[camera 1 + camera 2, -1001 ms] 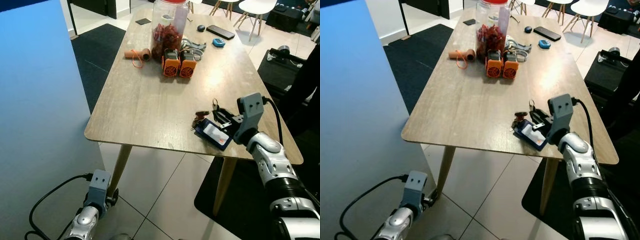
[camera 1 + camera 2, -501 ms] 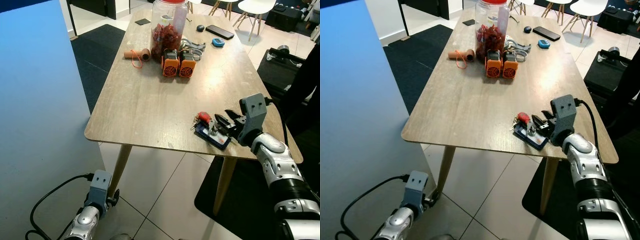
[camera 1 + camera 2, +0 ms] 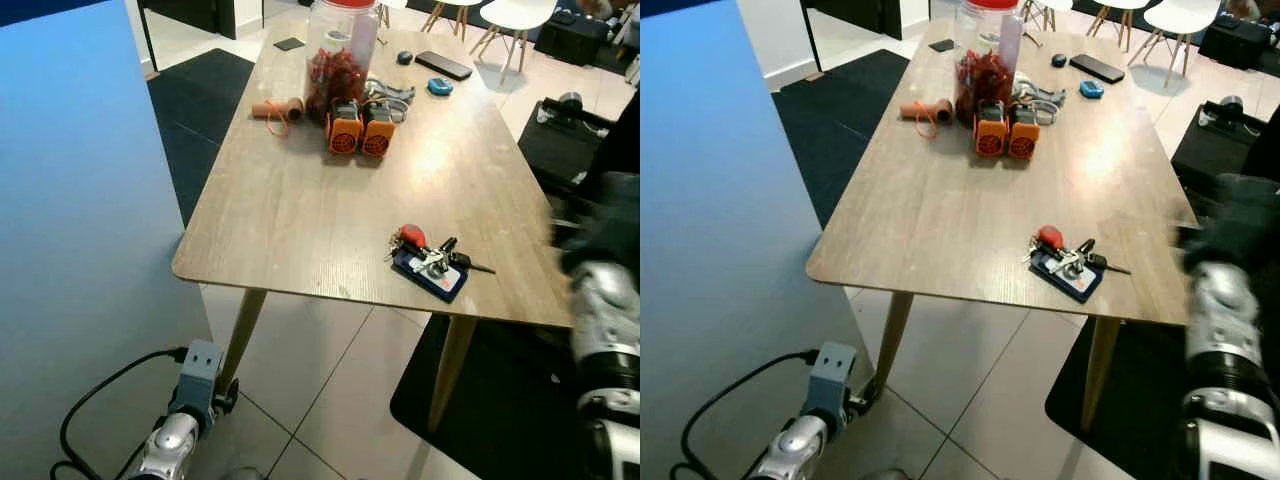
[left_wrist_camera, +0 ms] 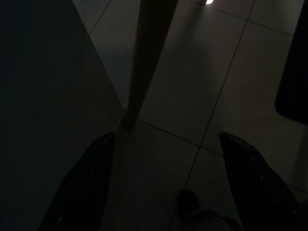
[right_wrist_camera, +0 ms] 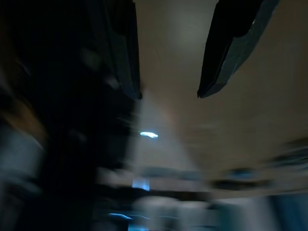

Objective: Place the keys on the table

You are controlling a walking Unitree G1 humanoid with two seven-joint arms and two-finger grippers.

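Metal keys (image 3: 432, 262) with red fob lie on the bench (image 3: 300, 200), loose and jangly, best pinched at the ring; right end effector (image 5: 168, 94) open, empty.

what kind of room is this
Probably a dining or living area of a home: a wooden table on tiled floor, white chairs behind it, and household bits on top, such as a jar, a phone and keys.
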